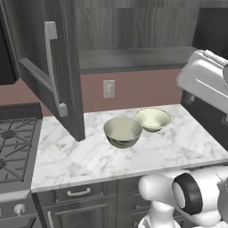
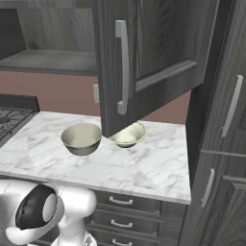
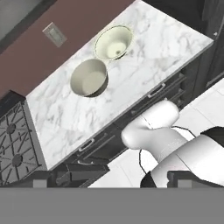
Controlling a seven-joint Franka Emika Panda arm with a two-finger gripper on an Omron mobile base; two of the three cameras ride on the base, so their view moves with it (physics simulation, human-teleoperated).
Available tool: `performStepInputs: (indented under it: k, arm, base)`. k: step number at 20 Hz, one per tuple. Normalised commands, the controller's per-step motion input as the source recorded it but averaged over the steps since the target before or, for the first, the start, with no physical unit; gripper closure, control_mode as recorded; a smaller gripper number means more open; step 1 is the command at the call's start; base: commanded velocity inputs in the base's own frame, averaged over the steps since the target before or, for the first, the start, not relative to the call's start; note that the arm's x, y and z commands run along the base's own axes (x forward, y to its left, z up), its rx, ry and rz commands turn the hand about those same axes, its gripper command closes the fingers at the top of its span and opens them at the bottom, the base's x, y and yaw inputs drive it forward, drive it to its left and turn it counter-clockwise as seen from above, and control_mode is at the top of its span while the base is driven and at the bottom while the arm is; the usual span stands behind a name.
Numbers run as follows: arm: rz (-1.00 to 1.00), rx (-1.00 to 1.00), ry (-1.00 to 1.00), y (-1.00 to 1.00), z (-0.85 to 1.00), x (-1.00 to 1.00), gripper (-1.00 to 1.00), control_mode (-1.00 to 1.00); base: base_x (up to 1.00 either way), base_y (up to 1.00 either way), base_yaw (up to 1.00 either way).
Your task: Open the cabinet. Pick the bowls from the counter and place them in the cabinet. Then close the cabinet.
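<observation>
The two bowls sit side by side on the counter below the open cabinet: the deeper bowl nearer the stove, the shallower bowl just behind it towards the wall. The fingers, spread wide and empty, look down on both from high above, so the next reach likely goes straight down.

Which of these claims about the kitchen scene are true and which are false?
1. Both cabinet doors are shut. False: they stand open, showing the grey shelf.
2. Two bowls sit on the counter. True: the larger bowl and the shallower bowl are side by side.
3. A bowl already rests on the cabinet shelf. False: what shows of the shelf is bare.
4. A stove adjoins the counter. True.
5. The gripper holds a bowl. False: both bowls lie free on the counter.
</observation>
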Motion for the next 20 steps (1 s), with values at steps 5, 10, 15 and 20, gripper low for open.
performStepInputs:
  k: [5, 10, 15, 20]
  arm:
    - [0.0, 0.12, -0.03, -0.33, -0.5, 0.0, -1.0, -1.0]
    - [0.04, 0.02, -0.16, -0.02, -0.77, 0.25, -1.0, -1.0]
    - [0.02, 0.0, -0.15, 0.0, -0.46, 0.44, -1.0, -1.0]
    - [0.0, 0.02, 0.02, -0.01, -0.25, 0.66, -1.0, -1.0]
  base:
    - [0.0, 0.0, 0.0]
    - [0.0, 0.0, 0.0]
    - [0.0, 0.0, 0.0]
    - [0.0, 0.0, 0.0]
